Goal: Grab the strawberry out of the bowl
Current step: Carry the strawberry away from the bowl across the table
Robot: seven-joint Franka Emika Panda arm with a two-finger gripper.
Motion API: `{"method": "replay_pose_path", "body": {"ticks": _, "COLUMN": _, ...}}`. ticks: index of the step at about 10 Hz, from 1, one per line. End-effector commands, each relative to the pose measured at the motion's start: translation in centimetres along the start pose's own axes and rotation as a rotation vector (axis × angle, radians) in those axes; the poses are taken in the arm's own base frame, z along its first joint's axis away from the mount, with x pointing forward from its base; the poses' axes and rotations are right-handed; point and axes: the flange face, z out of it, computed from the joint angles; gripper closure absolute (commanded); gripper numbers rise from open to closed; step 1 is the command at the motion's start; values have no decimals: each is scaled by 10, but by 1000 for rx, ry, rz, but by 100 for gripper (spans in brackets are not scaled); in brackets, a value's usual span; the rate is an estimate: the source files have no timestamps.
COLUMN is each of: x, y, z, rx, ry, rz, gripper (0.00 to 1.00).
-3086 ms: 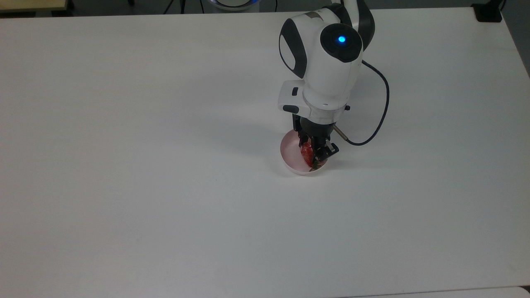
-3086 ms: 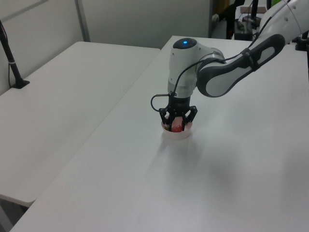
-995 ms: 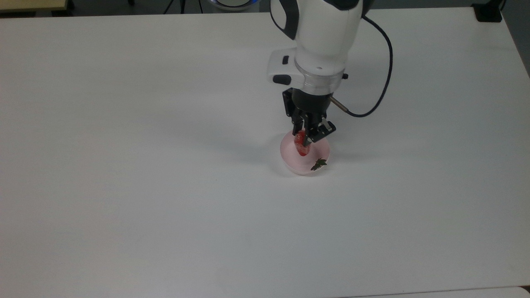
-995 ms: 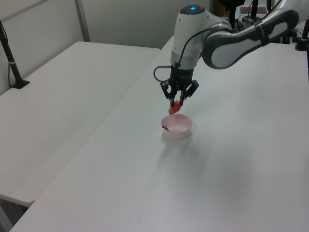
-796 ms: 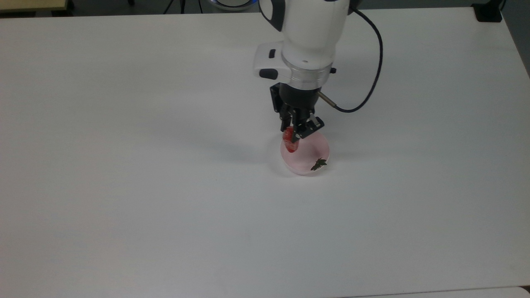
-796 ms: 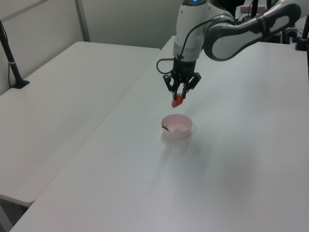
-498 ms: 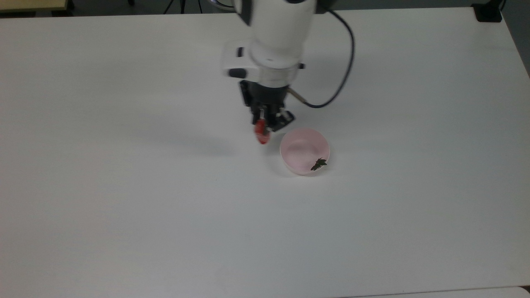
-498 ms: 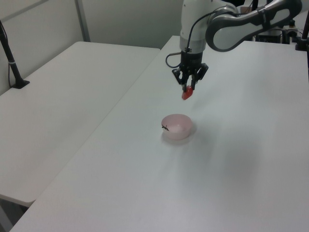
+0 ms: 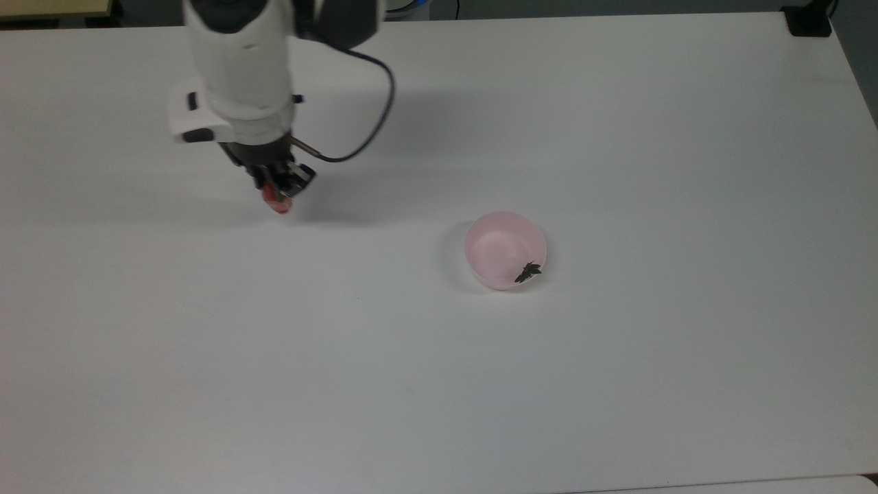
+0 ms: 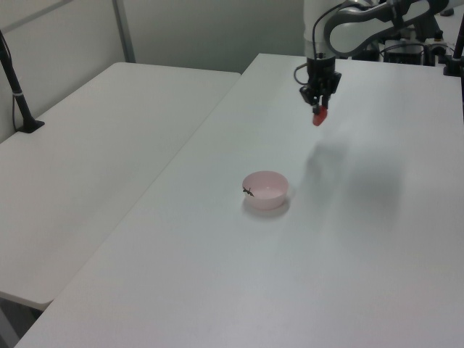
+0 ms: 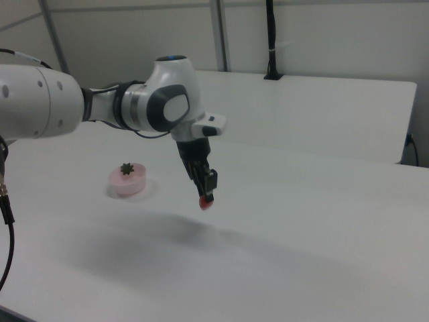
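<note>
A: Top view: gripper [image 9: 278, 197] clamped on the strawberry [image 9: 277, 203], well off to the top view's left of the bowl [image 9: 488, 235]. Small green leaf piece [image 9: 527, 272] perched on the bowl's rim.

B: Left view: strawberry [image 10: 318, 117] pinched at the gripper [image 10: 319, 110] tips, high above the white table [image 10: 217, 290], far beyond the bowl [image 10: 265, 189].

A: Right view: gripper [image 11: 207, 195] pointing down, red strawberry [image 11: 205, 203] hanging clear of the tabletop. Bowl [image 11: 127, 182] back at the right view's left, leaf piece [image 11: 127, 168] on top.
</note>
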Motion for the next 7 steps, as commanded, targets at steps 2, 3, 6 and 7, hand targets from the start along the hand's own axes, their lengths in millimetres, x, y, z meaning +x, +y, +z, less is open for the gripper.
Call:
{"method": "replay_pose_path", "body": {"ticks": 2, "x": -12, "y": 29, "z": 39, "rx": -44, "ry": -102, "rz": -142, "gripper": 86}}
{"method": "replay_pose_path", "body": {"ticks": 3, "x": -11, "y": 28, "z": 51, "rx": -45, "ry": -115, "rz": -139, "gripper": 80}}
{"method": "replay_pose_path", "body": {"ticks": 6, "x": -6, "y": 36, "z": 36, "rx": -40, "ry": -88, "rz": -122, "gripper": 11}}
{"method": "replay_pose_path", "body": {"ticks": 7, "x": -2, "y": 38, "z": 19, "rx": -36, "ry": -66, "rz": -115, "gripper": 1}}
